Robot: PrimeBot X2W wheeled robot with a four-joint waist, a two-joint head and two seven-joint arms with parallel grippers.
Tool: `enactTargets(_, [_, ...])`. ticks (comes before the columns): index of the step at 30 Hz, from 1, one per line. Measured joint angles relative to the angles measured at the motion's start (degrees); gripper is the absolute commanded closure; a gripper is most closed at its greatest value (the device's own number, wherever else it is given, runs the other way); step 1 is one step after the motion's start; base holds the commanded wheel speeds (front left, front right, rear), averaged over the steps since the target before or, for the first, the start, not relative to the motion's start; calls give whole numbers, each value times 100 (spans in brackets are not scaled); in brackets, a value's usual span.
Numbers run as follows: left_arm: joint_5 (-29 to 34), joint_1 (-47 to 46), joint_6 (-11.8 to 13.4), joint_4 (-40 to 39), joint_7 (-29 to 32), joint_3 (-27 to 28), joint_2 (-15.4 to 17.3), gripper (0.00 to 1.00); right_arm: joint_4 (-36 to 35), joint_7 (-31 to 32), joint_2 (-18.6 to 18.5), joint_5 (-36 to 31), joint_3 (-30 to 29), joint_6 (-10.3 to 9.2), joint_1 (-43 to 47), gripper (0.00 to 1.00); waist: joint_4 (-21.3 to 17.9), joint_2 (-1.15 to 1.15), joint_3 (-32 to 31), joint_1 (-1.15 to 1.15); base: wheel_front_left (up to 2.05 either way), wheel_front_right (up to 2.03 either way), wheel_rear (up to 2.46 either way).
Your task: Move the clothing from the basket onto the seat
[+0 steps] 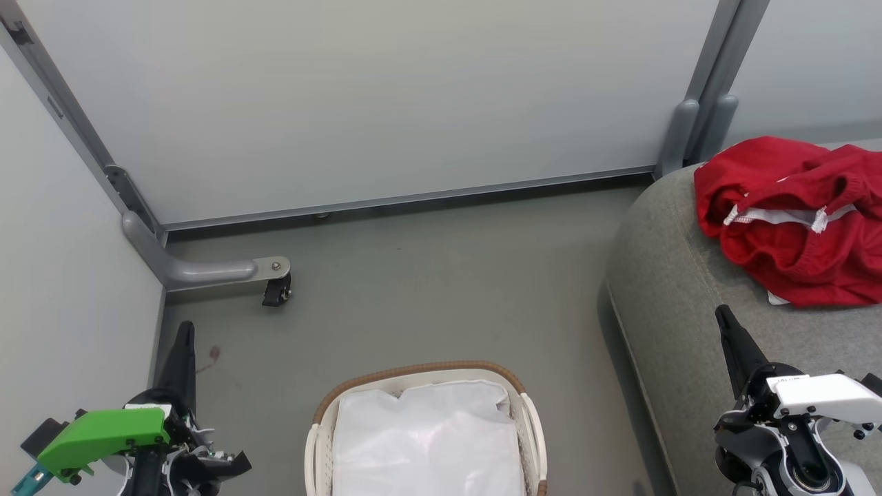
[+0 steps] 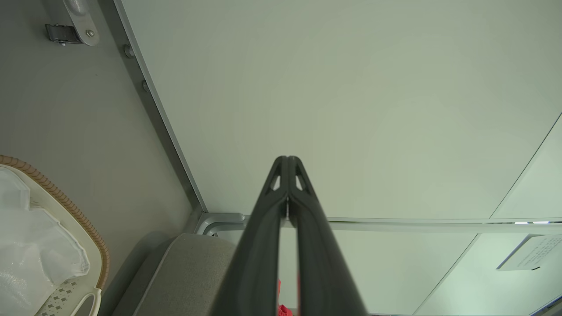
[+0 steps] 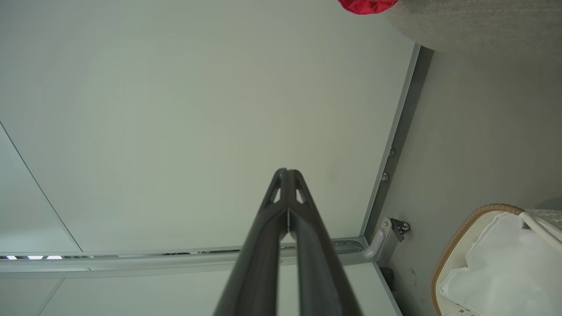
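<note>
Red clothing (image 1: 792,220) with white trim lies crumpled on the grey seat (image 1: 668,289) at the right; a red edge of the clothing (image 3: 366,5) also shows in the right wrist view. The cream basket (image 1: 424,375) with a brown woven rim stands on the floor at bottom centre, holding just its white cloth liner (image 1: 427,441). My left gripper (image 1: 185,331) is shut and empty at the lower left, beside the basket. My right gripper (image 1: 723,318) is shut and empty over the seat's front part, below the clothing. In both wrist views the fingers (image 2: 287,160) (image 3: 287,172) are pressed together.
Pale partition panels (image 1: 358,96) close off the back and left. A grey panel foot with a black caster (image 1: 275,289) juts onto the floor at the left. Open grey floor (image 1: 441,289) lies between basket, panels and seat.
</note>
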Motion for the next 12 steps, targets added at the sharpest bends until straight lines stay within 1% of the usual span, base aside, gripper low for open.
enactTargets(12, [0, 0, 0, 0, 0, 0, 0, 100, 0, 0, 0, 0, 0, 0, 1, 100, 0, 0, 0, 0, 0, 0, 0])
